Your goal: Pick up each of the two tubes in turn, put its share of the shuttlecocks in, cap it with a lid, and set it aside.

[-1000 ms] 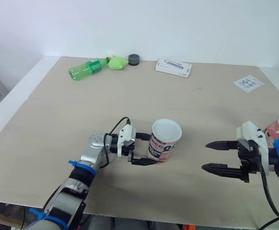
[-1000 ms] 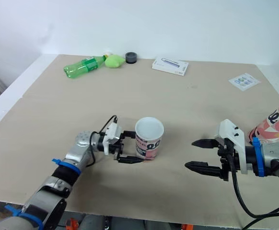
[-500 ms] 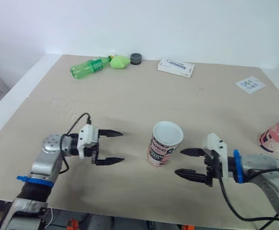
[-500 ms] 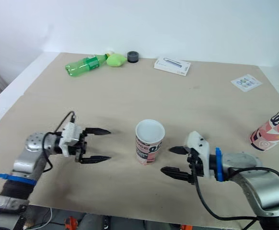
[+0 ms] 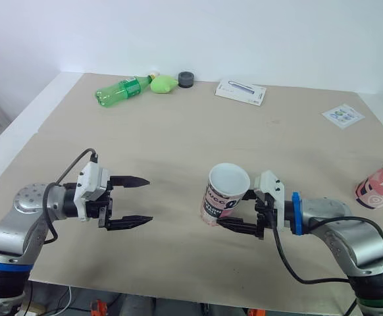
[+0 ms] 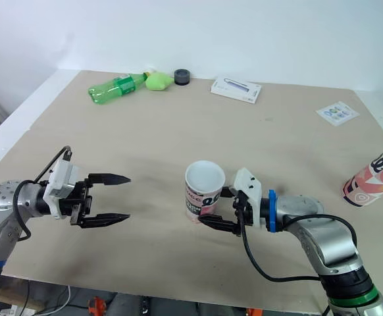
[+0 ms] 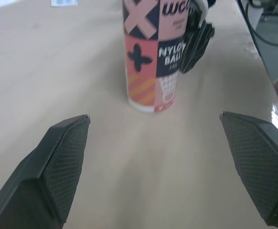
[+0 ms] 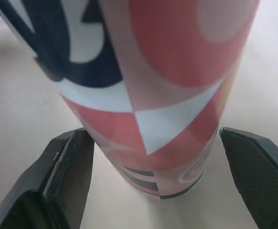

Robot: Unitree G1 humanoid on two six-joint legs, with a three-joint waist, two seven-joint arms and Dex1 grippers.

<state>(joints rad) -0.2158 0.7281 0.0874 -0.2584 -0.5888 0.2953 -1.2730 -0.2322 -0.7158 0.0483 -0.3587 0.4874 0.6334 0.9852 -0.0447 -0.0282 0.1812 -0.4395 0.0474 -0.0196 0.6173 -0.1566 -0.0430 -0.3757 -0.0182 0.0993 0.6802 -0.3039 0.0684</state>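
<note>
Step in hand: picking up the first tube, at the grasp stage. The tube [image 5: 226,194] stands upright on the table [image 5: 178,138], lower centre of the head view, mouth open and uncapped.

The right gripper [image 5: 234,210] comes in from the lower right with its fingers spread either side of the tube's lower half. In the right wrist view one finger [image 8: 69,162] looks to be against the wall, and the other [image 8: 251,162] has a gap to it. So it is around the tube but not clamped.

The left gripper [image 5: 150,199] is at lower left, well apart from the tube, fingers spread and holding nothing.

Next move, as I judge it: close the right fingers squarely on the tube and lift it straight. The grip is low and the tube is tall, so it could tip.

Tube look: a cardboard-like cylinder with a white inside. The print is pink-red, navy and white, with orange stripes, a shuttlecock logo and lettering.

The second tube [image 5: 378,189] has a similar pink print and sits tilted at the right edge. A green bottle [image 5: 120,91] and a white box [image 5: 240,92] lie along the top of the table.
</note>
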